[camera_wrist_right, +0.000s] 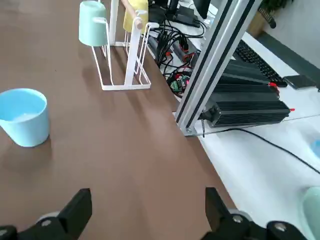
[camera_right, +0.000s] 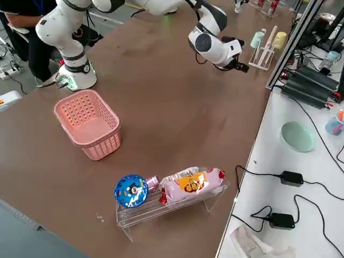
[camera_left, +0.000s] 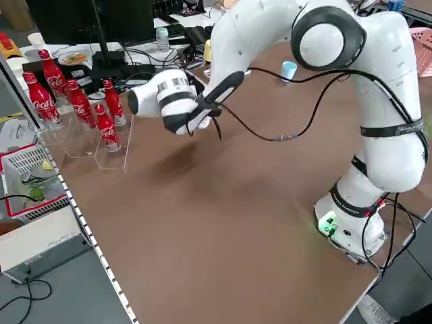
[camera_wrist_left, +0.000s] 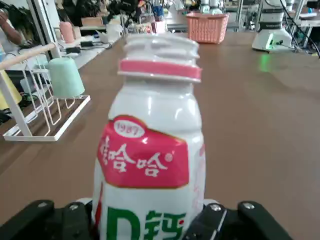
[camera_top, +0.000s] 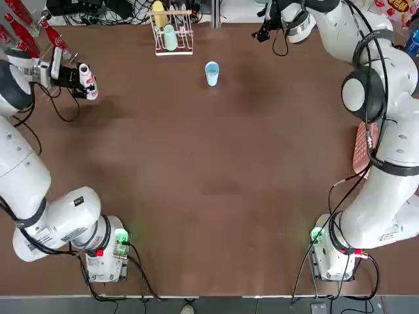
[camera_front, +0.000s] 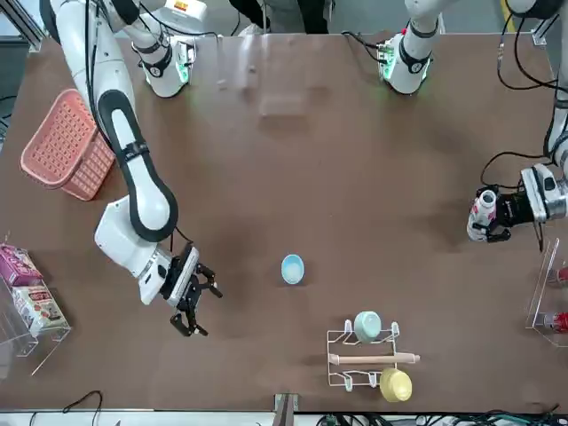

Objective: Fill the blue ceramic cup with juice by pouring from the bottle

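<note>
The left gripper [camera_top: 77, 77] has its jaws pinching the bottle [camera_top: 87, 80] near its base, way off to the side of the blue ceramic cup [camera_top: 211, 72], with a long stretch of bare table [camera_top: 216, 183] between them. I can't tell if the cap's off, so if it's open, a fast swing toward the cup could slosh juice onto the table. Beyond the cup, the right gripper [camera_front: 191, 302] hangs with jaws spread wide and holding nothing, so nothing steadies the cup if the bottle's neck clips its rim.
</note>
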Robot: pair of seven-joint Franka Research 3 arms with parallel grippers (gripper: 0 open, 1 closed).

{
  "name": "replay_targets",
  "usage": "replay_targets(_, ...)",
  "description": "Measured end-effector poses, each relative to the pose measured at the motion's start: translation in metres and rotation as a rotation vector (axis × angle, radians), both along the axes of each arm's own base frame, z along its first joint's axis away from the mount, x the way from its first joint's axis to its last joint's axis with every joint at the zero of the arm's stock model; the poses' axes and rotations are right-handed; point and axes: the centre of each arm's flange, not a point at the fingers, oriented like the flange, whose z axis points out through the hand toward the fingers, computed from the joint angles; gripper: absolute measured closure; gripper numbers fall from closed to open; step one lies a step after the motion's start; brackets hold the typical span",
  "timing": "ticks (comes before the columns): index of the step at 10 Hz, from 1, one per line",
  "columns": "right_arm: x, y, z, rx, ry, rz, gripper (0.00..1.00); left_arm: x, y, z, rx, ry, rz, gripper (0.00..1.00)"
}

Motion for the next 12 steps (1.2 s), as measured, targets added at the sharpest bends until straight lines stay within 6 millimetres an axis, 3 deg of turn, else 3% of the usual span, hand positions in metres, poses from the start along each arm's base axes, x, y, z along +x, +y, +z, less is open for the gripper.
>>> replay_targets(3,-0.004,0.013,0.015,0.067,0.098,-0.082,0.00,-0.030,0.043,-0.023,-0.109,0.010,0.072,0.58)
replay_targets(7,-0.003,0.006,0.040,0.089,0.164,-0.103,0.00,-0.053,0.053,-0.061,-0.238,0.064,0.070,0.58)
replay_targets(10,-0.001,-0.001,0.043,0.084,0.157,-0.114,0.00,-0.065,0.075,-0.080,-0.261,0.070,0.109,0.58)
replay_targets(12,0.000,-0.003,0.045,0.060,0.149,-0.107,0.00,-0.064,0.076,-0.086,-0.288,0.070,0.097,0.58)
